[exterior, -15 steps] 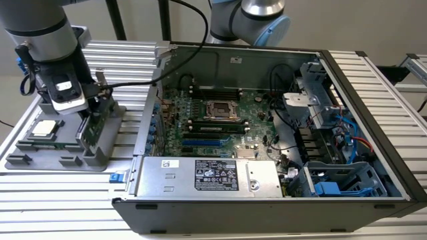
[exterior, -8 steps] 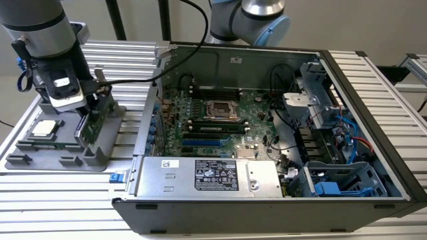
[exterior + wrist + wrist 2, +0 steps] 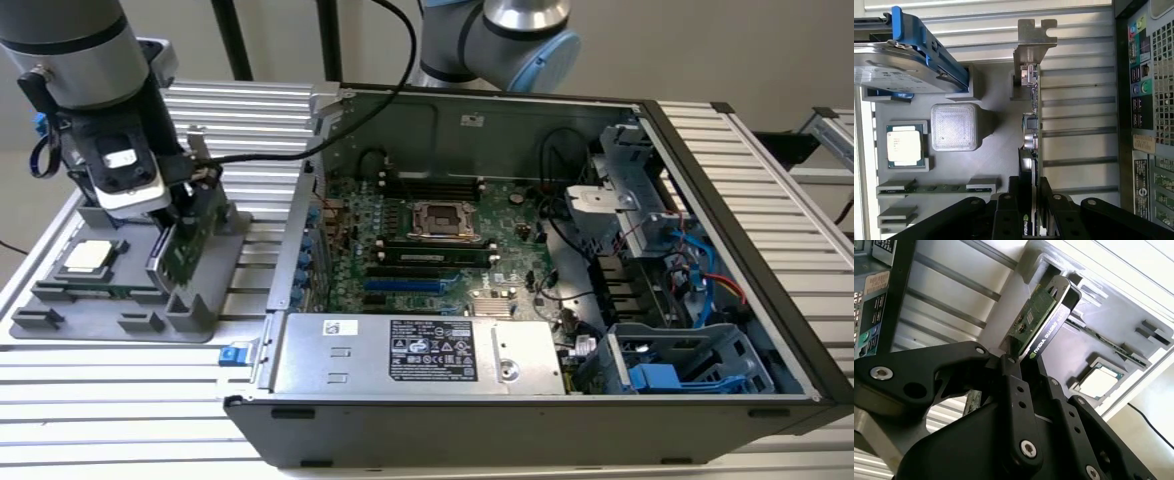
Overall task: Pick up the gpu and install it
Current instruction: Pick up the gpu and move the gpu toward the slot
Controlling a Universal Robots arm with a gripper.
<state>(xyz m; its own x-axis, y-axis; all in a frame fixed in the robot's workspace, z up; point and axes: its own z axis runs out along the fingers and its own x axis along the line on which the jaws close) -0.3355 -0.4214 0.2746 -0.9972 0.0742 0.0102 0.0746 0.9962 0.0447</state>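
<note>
The gpu (image 3: 178,248) stands on edge in the grey holder tray (image 3: 120,322) at the exterior view's left, outside the computer case. Its green board and black cooler (image 3: 1041,322) show in the second wrist view. The silver end bracket (image 3: 1036,36) shows in the first wrist view, at the card's far end. My gripper (image 3: 187,215) hangs straight over the card. The black fingers (image 3: 1004,210) sit on both faces of the gpu (image 3: 1031,125), shut on its middle. I cannot tell if the card has left the tray.
The open computer case (image 3: 694,200) lies to the exterior view's right, with the motherboard (image 3: 427,250) and power supply (image 3: 414,350) inside. On the tray are a square CPU chip (image 3: 904,146), a hard drive in a blue frame (image 3: 899,65) and a memory stick (image 3: 929,189).
</note>
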